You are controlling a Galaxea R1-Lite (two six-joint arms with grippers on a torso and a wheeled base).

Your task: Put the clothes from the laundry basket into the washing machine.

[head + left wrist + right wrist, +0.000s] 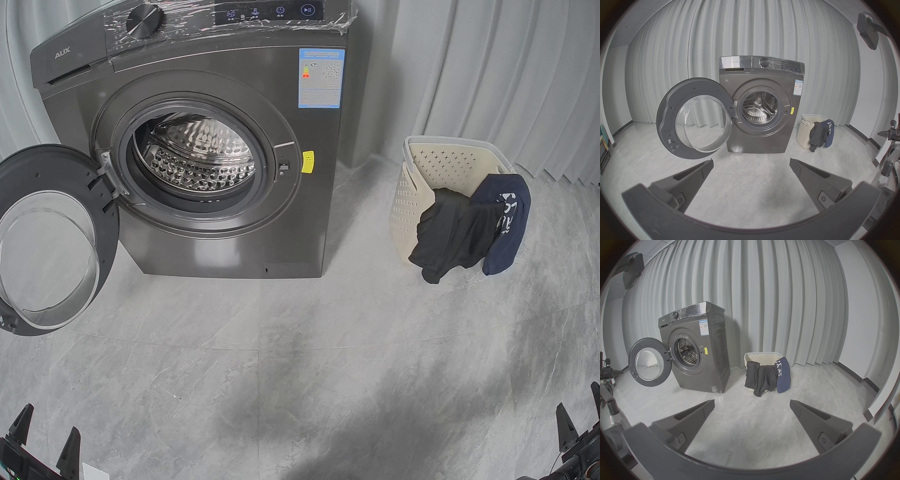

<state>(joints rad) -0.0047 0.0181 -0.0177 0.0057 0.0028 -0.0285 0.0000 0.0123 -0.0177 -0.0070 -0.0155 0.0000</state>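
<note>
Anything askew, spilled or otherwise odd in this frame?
Two minor things. The black garment and the navy garment hang out over the front rim of the basket instead of lying inside. Wrinkled clear film is stretched over the controls of the washer. Nothing looks spilled or damaged; the door stands wide open.

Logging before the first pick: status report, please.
Left gripper, right gripper open, empty. Black garment, navy garment draped over laundry basket rim. Washing machine door open; no obstacle seen on floor.
</note>
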